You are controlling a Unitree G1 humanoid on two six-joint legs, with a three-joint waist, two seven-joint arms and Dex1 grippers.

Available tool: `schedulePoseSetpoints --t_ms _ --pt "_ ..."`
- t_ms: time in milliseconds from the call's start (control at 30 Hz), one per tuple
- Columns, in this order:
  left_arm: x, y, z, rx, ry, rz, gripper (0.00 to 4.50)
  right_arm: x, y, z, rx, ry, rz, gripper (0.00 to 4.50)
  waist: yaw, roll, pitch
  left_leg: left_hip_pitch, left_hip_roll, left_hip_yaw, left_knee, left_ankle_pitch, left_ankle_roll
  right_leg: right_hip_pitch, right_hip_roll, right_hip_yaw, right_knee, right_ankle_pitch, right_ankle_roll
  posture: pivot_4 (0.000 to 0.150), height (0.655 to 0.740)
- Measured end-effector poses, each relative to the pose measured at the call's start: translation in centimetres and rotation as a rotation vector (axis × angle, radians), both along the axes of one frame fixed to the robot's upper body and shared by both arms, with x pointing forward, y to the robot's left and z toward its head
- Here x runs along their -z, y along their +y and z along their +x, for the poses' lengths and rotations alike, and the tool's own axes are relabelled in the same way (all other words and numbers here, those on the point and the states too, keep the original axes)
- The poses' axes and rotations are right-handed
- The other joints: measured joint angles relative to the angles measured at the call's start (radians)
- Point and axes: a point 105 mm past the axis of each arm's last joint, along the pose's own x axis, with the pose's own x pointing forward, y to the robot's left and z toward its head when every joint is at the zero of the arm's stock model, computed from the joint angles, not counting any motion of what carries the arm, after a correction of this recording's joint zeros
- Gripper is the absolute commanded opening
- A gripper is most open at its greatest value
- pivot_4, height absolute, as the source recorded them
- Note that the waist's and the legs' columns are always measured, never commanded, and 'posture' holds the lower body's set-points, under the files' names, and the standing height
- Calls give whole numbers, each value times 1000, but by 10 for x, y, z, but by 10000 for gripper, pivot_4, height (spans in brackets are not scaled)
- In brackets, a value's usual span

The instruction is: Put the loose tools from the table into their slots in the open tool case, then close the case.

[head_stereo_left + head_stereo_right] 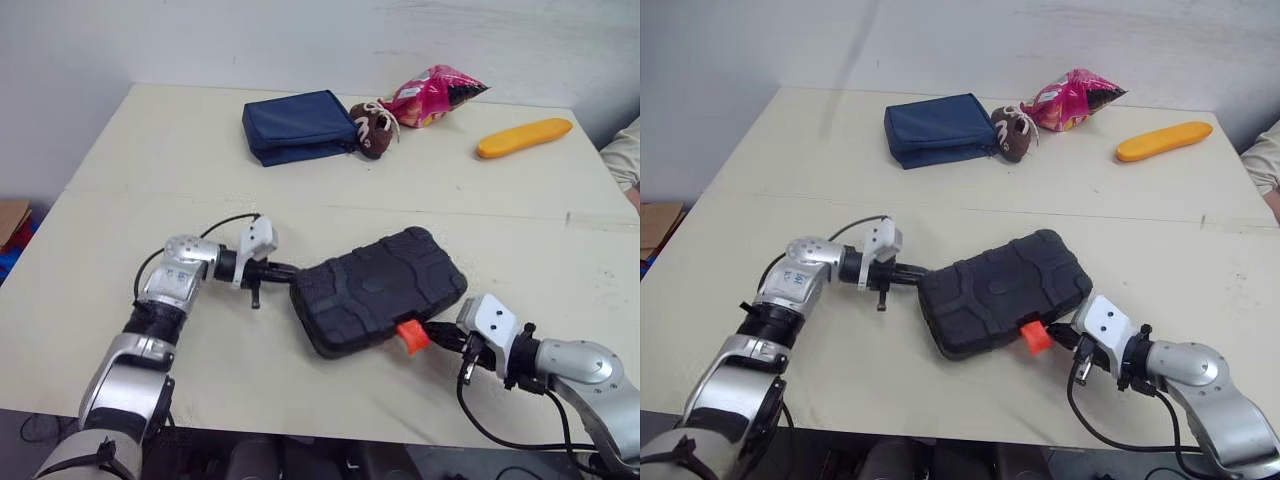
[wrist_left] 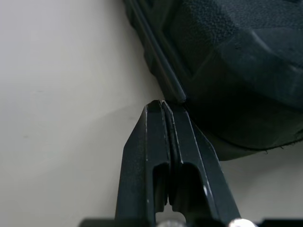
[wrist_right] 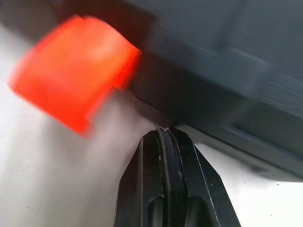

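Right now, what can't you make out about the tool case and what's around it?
- Inside of the tool case: the lid is down, so whether tools sit in their slots is hidden.
- Orange latch: blurred in the right wrist view, small in the head views; fastened or not, I cannot tell.
- Person's sleeve: cut off by the right edge of the head views.

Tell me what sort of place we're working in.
Probably an indoor test room or lab, not a workshop: a plain cream table against a bare white wall, with mixed props: a snack bag, a navy pouch and a plush toy.
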Motion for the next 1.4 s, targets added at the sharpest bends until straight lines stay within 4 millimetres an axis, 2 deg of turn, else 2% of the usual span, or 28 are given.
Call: schedulePoseSetpoints --t_ms 100,267,433,500,567,667,733,900,1167,1400 --pt "4 -4 -17 24 11 -6 0 -2 -12 14 67 -51 -45 120 -4 0 0 0 0 0 0 0 0 0 0 2 1 0 0 1500 7400" --pt "-8 -9 -22 28 -17 -28 0 -7 -23 15 113 -72 -61 120 3 1 0 0 -1 0 1 0 0 0 0 2 1 0 0 1500 7400" --pt "-22 -2 -19 -8 -25 -52 0 -35 -34 6 161 -114 4 120 4 1 0 0 0 -1 1 0 0 1 0 1 2 0 0 1500 7400" --pt "-35 -5 -19 3 -31 -80 0 -46 -35 4 179 -130 32 120 3 1 0 0 0 -1 1 0 0 1 0 1 2 0 0 1500 7400" --pt "-52 -17 -20 42 -46 -131 0 -56 -28 1 186 -139 101 120 3 1 0 0 0 -1 2 0 0 1 0 1 2 0 0 1500 7400" --pt "-73 -50 -27 157 -102 -178 0 -65 -2 -6 125 -127 211 120 6 2 0 0 -1 -2 2 0 0 2 0 1 1 0 0 1500 7400" --pt "-71 -66 -31 215 -116 -172 0 -61 8 -10 104 -102 216 120 4 2 0 0 -1 -1 2 0 0 2 0 2 1 0 0 1500 7400" --pt "-42 -97 -28 271 -48 -129 0 -46 17 -9 123 -50 227 120 1 2 0 0 -1 0 2 0 0 1 2 4 1 0 0 1500 7400" --pt "-36 -107 -26 325 -119 -63 0 -28 13 -18 169 12 201 120 3 3 -1 1 -1 0 2 0 0 1 1 5 1 0 0 1500 7400" --pt "-35 -108 -25 332 -120 -68 0 -25 -2 -26 236 34 195 120 4 3 -1 1 -1 0 2 0 0 2 1 5 1 0 0 1500 7400"
